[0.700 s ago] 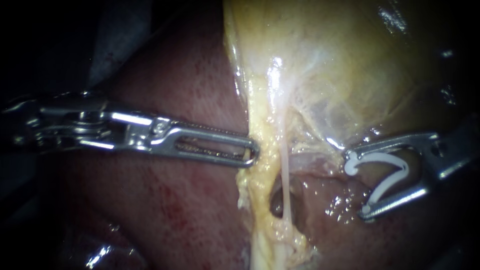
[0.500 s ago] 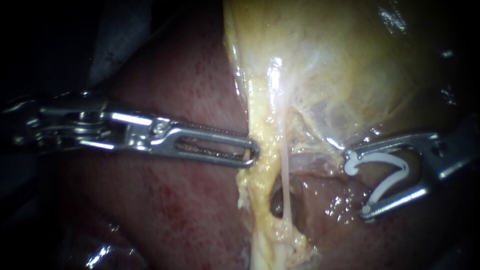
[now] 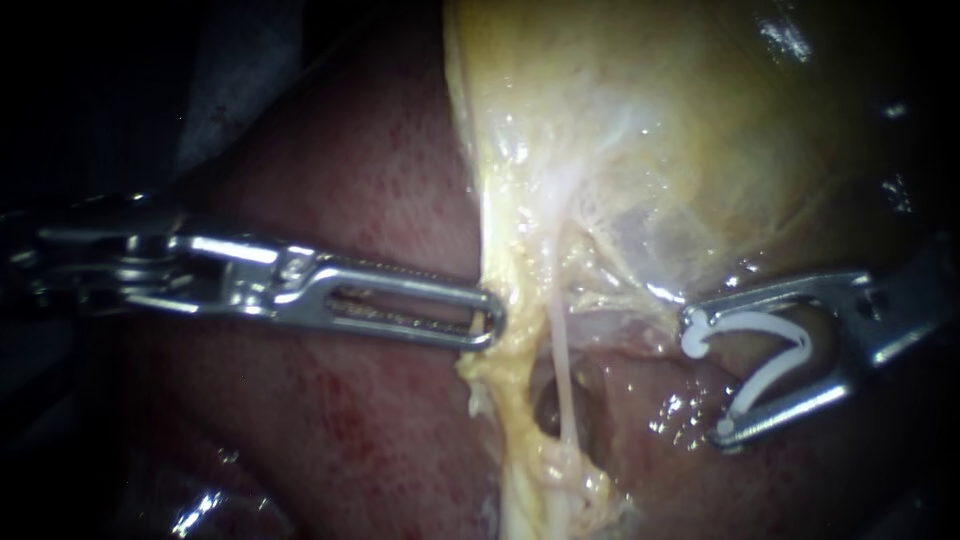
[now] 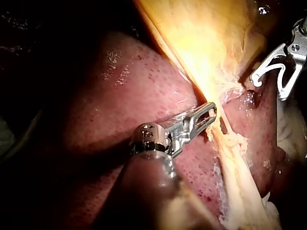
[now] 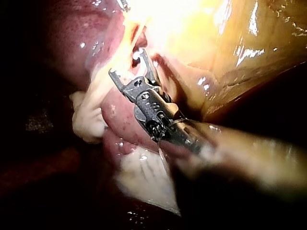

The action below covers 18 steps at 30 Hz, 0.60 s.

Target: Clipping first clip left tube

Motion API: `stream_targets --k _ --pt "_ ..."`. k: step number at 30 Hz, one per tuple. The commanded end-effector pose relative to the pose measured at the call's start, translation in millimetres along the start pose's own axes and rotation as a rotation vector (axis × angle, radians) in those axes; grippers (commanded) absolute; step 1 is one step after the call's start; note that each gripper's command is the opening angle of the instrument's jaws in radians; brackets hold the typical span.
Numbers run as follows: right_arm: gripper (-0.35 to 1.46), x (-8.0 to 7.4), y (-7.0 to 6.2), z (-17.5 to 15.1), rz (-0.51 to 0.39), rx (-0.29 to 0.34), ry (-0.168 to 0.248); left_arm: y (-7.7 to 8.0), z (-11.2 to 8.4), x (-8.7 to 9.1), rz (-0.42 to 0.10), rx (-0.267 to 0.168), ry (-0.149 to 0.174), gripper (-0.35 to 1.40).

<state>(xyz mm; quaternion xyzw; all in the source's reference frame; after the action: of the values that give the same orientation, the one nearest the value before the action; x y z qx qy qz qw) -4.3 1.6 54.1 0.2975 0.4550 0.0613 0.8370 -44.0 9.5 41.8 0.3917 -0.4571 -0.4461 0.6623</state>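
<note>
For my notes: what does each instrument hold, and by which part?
The left instrument grips the edge of the yellow tissue beside the tube; the right instrument holds an open white clip by both legs.

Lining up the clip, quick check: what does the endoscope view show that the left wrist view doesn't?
Endoscope only: the thin pale tube standing free, a dark gap beside it. Left wrist only: the shaft of the left instrument. Both: it grips the yellow tissue beside the liver; the right instrument carries the open white clip.
</note>
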Motion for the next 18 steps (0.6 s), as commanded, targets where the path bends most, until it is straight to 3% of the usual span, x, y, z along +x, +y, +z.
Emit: stream_targets --k 1,8,18 --pt "0.58 0.0 0.0 0.0 0.000 0.000 -0.001 -0.4 -0.6 -0.2 -0.003 -0.001 -0.011 -0.35" --pt "0.58 0.4 -0.2 0.4 0.001 -0.001 -0.001 -2.7 -3.2 -2.2 -0.020 0.006 -0.051 -0.35" --pt "0.59 1.2 -0.3 1.6 0.004 -0.006 0.006 -2.4 -2.7 -1.6 -0.017 0.001 -0.053 -0.35"
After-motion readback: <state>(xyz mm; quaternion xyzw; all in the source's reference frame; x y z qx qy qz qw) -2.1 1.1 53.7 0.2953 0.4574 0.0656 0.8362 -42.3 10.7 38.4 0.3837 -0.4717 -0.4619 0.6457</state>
